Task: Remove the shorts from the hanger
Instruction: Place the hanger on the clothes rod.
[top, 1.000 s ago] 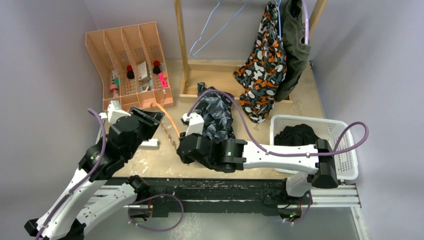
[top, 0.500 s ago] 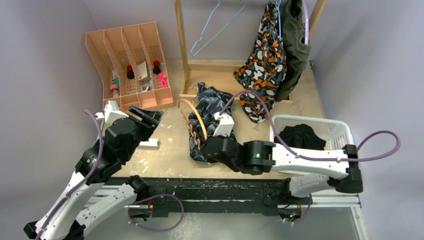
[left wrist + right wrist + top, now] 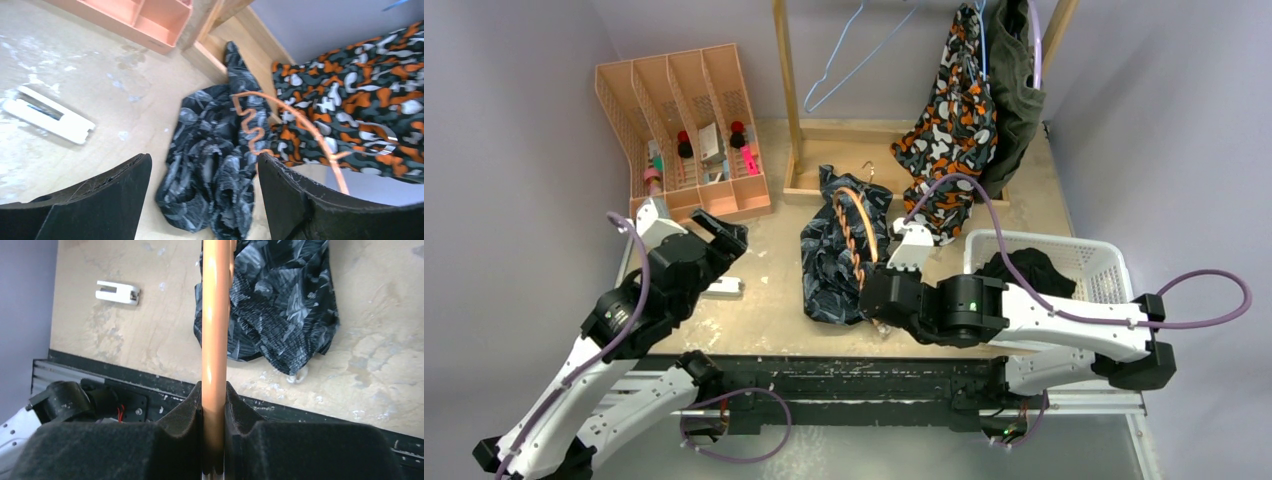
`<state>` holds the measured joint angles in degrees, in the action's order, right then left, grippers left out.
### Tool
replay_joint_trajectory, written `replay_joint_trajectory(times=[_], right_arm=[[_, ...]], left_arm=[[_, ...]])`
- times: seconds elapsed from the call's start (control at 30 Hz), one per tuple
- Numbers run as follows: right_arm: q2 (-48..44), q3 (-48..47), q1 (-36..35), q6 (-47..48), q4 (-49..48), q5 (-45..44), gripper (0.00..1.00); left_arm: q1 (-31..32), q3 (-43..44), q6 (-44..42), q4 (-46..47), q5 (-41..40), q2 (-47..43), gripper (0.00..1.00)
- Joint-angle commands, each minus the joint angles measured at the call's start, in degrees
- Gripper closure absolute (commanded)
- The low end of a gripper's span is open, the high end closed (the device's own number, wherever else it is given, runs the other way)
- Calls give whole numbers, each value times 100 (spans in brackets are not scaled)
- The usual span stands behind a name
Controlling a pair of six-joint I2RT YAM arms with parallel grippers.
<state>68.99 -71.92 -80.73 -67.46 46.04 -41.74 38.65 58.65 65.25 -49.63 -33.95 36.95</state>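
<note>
The dark blue-grey patterned shorts (image 3: pixel 827 262) lie crumpled on the table, also in the left wrist view (image 3: pixel 215 155) and the right wrist view (image 3: pixel 280 305). My right gripper (image 3: pixel 871 300) (image 3: pixel 215 440) is shut on an orange hanger (image 3: pixel 854 232) (image 3: pixel 215 340) (image 3: pixel 255 130), held over these shorts. My left gripper (image 3: pixel 724 235) (image 3: pixel 202 200) is open and empty, left of the shorts. The camouflage shorts (image 3: pixel 949 130) (image 3: pixel 350 95) and the olive green shorts (image 3: pixel 1016 100) hang on the rack. The black shorts (image 3: pixel 1022 270) lie in a white basket (image 3: pixel 1114 300).
An orange desk organiser (image 3: pixel 684 130) with small items stands at the back left. A flat white part (image 3: pixel 722 288) (image 3: pixel 47 117) (image 3: pixel 117 292) lies by my left gripper. A bare blue wire hanger (image 3: pixel 844 60) hangs on the wooden rack (image 3: pixel 792 100).
My right gripper has swung the orange hanger to the right, from the shorts' left side to above them. The patterned shorts now lie crumpled on the table. The left gripper has shifted slightly.
</note>
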Motion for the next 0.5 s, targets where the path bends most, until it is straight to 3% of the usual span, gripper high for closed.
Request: replay_joint_trajectory(times=[0.0, 0.23, 0.37, 0.47], right_arm=[[-237, -691, -13, -383, 762, -1044, 100], [-135, -1337, 335, 171, 963, -1301, 100], [-143, -1336, 1367, 1735, -133, -179, 100], [-87, -1413, 1828, 2237, -422, 327, 100]], left_arm=[[-16, 128, -414, -379, -454, 262, 22], [-18, 65, -731, -372, -700, 204, 20], [-17, -144, -844, 15, -756, 71, 19], [-24, -214, -1102, 345, -631, 111, 19]])
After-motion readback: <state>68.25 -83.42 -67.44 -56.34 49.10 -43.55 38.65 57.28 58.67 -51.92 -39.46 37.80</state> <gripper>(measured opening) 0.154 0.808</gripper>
